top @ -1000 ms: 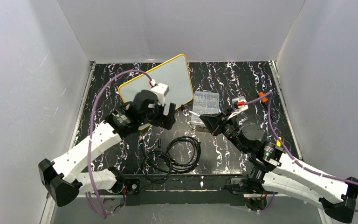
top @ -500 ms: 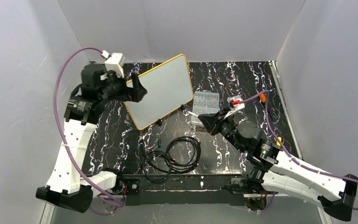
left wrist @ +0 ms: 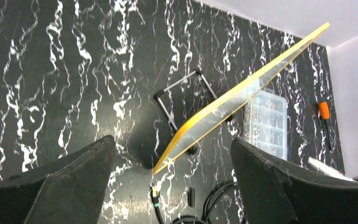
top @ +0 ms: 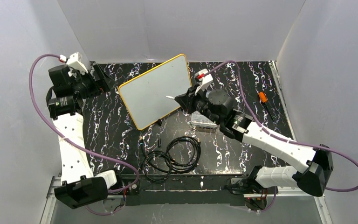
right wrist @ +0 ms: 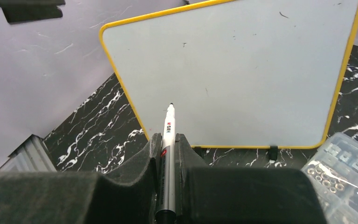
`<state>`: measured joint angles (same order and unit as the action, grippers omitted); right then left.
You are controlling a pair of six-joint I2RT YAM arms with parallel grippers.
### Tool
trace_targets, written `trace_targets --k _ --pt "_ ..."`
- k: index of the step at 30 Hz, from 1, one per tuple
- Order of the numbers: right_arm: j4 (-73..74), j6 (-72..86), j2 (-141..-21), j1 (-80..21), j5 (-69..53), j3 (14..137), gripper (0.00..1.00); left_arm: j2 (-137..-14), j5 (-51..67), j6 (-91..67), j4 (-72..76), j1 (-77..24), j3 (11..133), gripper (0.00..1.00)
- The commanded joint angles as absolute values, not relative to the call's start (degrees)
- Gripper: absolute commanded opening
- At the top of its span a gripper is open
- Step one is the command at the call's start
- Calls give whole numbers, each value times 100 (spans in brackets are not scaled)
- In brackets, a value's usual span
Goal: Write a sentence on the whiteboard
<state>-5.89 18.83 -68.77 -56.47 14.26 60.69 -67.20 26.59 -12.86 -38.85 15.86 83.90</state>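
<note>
I see the whiteboard [top: 156,91] towards the far edge of the desk [top: 112,135], a little left of its middle. It is a thin white panel with a yellow-orange rim and rounded corners. It stands tilted on a black wire stand [left wrist: 182,100], its lower rim down at the desk. From the left wrist camera I get it almost edge-on, as a thin yellow line. In the right wrist view its face is plain pale grey-white with only a few tiny dark specks.

My right pincer [right wrist: 168,138] is clenched on a white marker [right wrist: 169,126] with red print on the barrel. The marker runs out between the fingers [right wrist: 135,172] and its dark tip points at the lower left part of the board's face. I cannot tell whether the tip touches the surface.

My left pincer [left wrist: 172,141] is released, its fingers spread wide. It hangs near the far left corner of the desk, apart from the board's left side and looking past its edge.

A clear plastic parts box [left wrist: 266,122] lies just beside the board's lower right corner.
</note>
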Motion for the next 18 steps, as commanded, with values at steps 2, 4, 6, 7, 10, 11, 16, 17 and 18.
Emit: trace_targets --k 2,4,6,7,10,11,16,17,18 --pt "-1743 2023 -6959 -4896 -475 5974 1 -5691 2668 -1226 -3646 1635 7222 92" --pt "-1816 2005 -6973 -4825 -592 5951 1 -5304 2619 -1258 -3500 1642 6833 92" --pt "-1975 2014 -6911 -4808 -717 5841 1 -5011 2551 -1321 -3401 1642 6448 92" --pt "-2037 2017 -6849 -4808 -754 5765 1 -4878 2628 -1339 -3362 1639 6260 92" --pt "-2184 2045 -6692 -4808 -740 5505 1 -4639 3139 -1498 -2968 1635 5784 92" --pt "-2286 2060 -6652 -4808 -743 5415 1 -4577 3286 -1592 -2728 1641 5603 91" --pt "-2654 2186 -6705 -4844 -772 5224 1 -4774 3597 -1710 -1917 1638 5063 79" --pt "-2700 2184 -6763 -4876 -740 5260 1 -4893 3609 -1657 -1826 1645 5070 75" --pt "-2733 2155 -6847 -4923 -698 5340 1 -5020 3635 -1640 -1734 1636 5087 72"
